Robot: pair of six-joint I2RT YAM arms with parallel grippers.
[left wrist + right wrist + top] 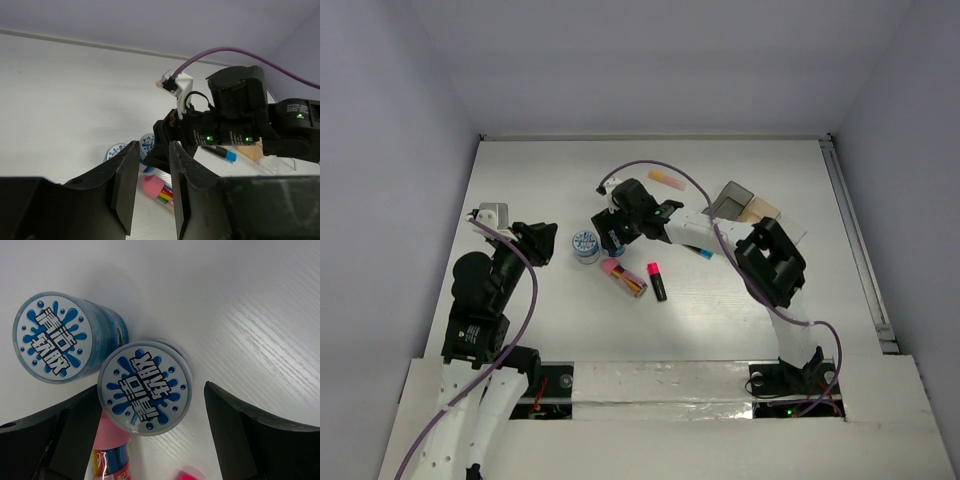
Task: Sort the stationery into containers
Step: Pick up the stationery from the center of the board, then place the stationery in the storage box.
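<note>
Two round blue-and-white tubs stand side by side; the left tub (62,342) also shows in the top view (586,245). My right gripper (150,390) (612,238) is open, straddling the right tub (145,387), which sits close to its left finger. The pink-capped tube of sticks (623,277) (112,450) lies just beside it. A pink-capped black marker (657,281), a pale orange marker (666,179) and a blue marker (225,154) lie on the table. The joined trays (732,198) sit at the back right. My left gripper (535,243) (152,147) is empty, jaws narrowly apart. No yellow marker shows.
The right arm (770,265) stretches across the table's middle, its purple cable (690,180) looping over the orange marker. The tan tray (761,210) and clear tray (790,230) adjoin the dark one. A rail (855,240) runs along the table's right edge.
</note>
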